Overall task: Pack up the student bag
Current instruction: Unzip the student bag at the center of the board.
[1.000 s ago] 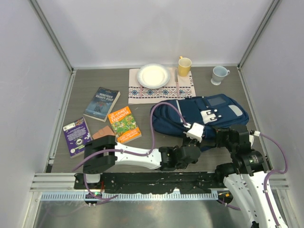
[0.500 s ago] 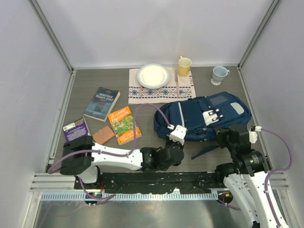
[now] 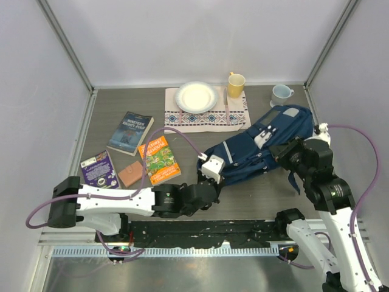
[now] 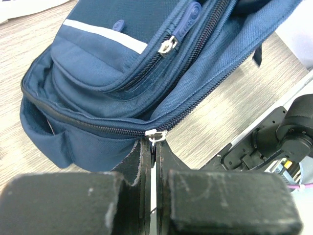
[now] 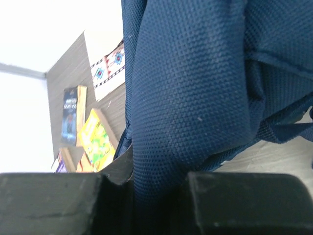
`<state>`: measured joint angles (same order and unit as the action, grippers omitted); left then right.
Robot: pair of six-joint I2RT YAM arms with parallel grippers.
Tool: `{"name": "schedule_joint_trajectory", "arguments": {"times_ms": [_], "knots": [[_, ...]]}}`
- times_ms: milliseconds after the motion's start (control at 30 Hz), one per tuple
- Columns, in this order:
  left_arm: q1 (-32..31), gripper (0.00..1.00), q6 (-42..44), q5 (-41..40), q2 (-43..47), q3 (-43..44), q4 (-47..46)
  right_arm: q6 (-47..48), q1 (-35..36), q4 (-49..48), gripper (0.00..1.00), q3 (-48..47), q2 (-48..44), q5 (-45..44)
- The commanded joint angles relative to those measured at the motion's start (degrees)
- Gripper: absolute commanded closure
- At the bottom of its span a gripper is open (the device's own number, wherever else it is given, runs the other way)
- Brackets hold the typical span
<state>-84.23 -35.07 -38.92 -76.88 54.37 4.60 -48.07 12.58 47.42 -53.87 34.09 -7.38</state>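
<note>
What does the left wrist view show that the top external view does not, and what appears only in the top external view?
Only the left wrist view: the silver zipper pull, pinched in the shut left gripper. Only the top external view: the orange book, white plate, yellow mug, patterned placemat, and the right gripper clamped on the bag's fabric. Both: the navy student bag.

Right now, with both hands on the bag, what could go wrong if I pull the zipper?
1. The left hand pinches only the zipper pull; a tug could slip it free.
2. The right hand grips just a fold of the student bag, so the fabric may slide out.
3. The bag's far end sits close to the grey cup and might knock it.
</note>
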Motion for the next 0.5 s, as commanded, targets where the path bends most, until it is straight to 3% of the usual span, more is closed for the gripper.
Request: {"name": "schedule_joint_trajectory", "arguments": {"times_ms": [0, 100, 333, 400, 467], "knots": [[0.4, 1.00, 1.5, -0.5, 6.2, -1.2, 5.9, 9.2, -0.5, -21.5, 0.99, -6.7, 4.0, 16.7], [0.5, 1.00, 4.1, 0.5, 10.3, -1.1, 5.9, 7.0, -0.5, -27.7, 0.99, -10.1, 9.0, 27.6], [0.4, 1.00, 9.3, 1.8, 18.1, -0.1, 9.0, 4.0, -0.4, -35.5, 0.99, -21.8, 20.1, 42.9], [0.4, 1.00, 10.3, 2.7, 19.5, -0.1, 8.6, 2.4, -0.5, -42.6, 0.99, -20.1, 21.4, 47.1], [0.4, 1.00, 10.7, 2.1, 20.0, -1.8, 7.2, 2.5, -0.4, -43.5, 0.99, -15.4, 21.3, 43.7]]}}
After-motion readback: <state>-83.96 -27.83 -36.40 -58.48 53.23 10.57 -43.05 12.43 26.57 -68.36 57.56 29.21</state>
